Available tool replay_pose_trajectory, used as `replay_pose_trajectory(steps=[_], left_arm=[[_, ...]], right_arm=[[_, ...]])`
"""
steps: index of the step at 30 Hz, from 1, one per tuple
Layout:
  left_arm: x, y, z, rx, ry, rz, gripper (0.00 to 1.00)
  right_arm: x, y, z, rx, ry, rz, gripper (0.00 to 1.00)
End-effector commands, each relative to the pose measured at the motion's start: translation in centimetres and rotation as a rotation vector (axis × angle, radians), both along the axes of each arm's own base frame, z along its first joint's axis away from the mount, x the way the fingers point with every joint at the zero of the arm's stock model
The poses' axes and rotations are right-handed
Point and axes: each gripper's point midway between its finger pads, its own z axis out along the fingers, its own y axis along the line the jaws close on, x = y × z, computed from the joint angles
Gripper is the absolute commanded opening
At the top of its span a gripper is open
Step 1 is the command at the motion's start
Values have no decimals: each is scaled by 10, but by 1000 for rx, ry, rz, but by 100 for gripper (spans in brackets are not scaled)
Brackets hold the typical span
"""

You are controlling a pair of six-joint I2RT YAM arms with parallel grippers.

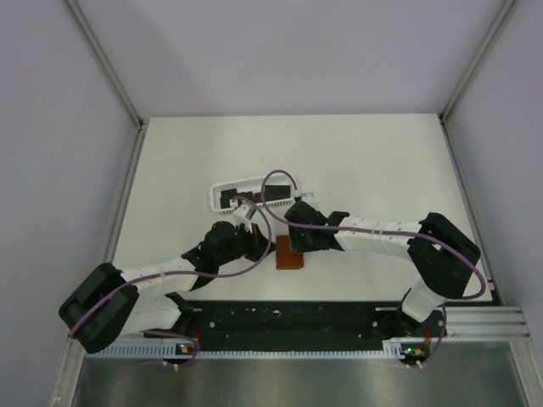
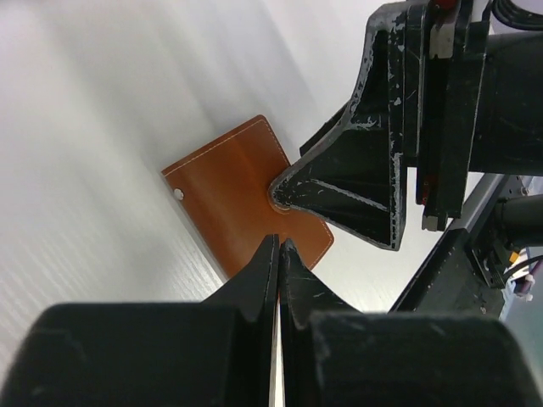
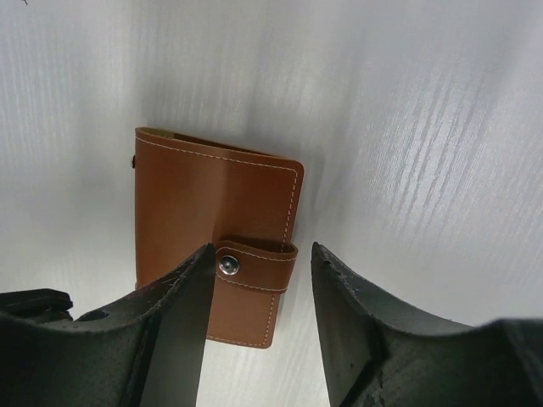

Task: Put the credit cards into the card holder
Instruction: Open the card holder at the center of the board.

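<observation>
Though closed, card holder (image 3: 212, 195) under right gripper (image 3: 263, 254)

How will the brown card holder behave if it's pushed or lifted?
The card holder lies flat, so it'd likely slide, not tip. Its smooth leather may be slippery. The strap looks snapped shut, so it should stay folded.

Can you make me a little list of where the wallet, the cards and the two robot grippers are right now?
Wallet: brown, flat on the table, strap snapped shut
Cards: black, lying in the white basket
Left gripper: shut, nothing between its fingers, tips by the wallet's edge
Right gripper: open, one finger on each side of the strap
</observation>
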Motion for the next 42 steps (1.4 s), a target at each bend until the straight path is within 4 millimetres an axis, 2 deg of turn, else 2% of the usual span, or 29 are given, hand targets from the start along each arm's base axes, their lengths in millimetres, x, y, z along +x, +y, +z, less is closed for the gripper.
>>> replay_pose_trajectory(steps=[1,13,26,37,42], left_arm=[[-1,-10,6,-51,-38,-35,0],[-14,-15,-20,-47,22,-65,0],[-32,-22,-44,-43,86,-70,0],[-36,-24,-60,-20,123,-71,0],[-36,-21,-66,-6,137,-59,0]], right_arm=[[6,14,17,31,-37,-15,49],[-4,33,21,49,-24,50,42],[-11,28,-3,-22,26,57,37],[-17,13,-22,-98,60,46,16],[-16,8,-21,-104,47,18,0]])
